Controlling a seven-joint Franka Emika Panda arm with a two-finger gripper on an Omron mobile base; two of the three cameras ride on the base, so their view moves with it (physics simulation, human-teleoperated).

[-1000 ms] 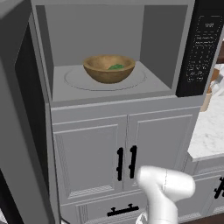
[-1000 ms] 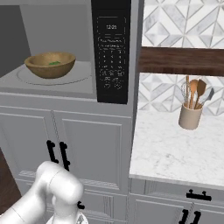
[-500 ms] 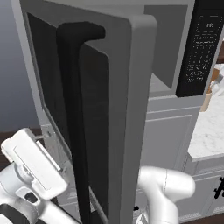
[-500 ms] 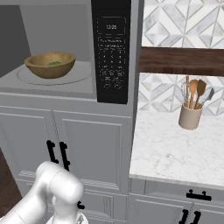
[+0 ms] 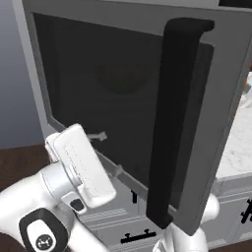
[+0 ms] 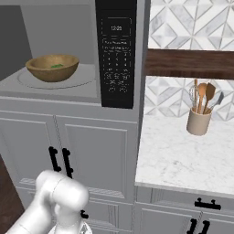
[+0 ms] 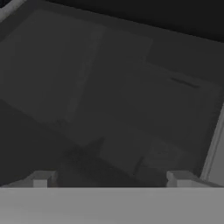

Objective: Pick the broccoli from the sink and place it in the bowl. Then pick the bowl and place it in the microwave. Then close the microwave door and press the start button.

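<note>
The wooden bowl (image 6: 52, 68) sits on the turntable inside the microwave (image 6: 59, 87), with the green broccoli (image 6: 57, 66) in it. The black keypad panel (image 6: 116, 50) is to its right. In the left base view the microwave door (image 5: 123, 78) stands half swung, with its dark window and black bar handle (image 5: 174, 123) close to the camera. My gripper (image 5: 109, 152) is open at the door's lower left, its fingertips (image 5: 101, 135) against the window's outer face with nothing between them. The hand view looks onto that dark pane, gripper (image 7: 109, 179) open. The sink is out of view.
Grey cabinet doors with black handles (image 6: 59, 160) stand below the microwave. To the right, a marble counter (image 6: 183, 160) holds a beige utensil holder (image 6: 199, 121) against the tiled wall. A dark wooden shelf (image 6: 189, 64) hangs above it.
The microwave door has swung further round across the left base view, and my hand has risen with it along the door's lower left. The bowl has not moved.
</note>
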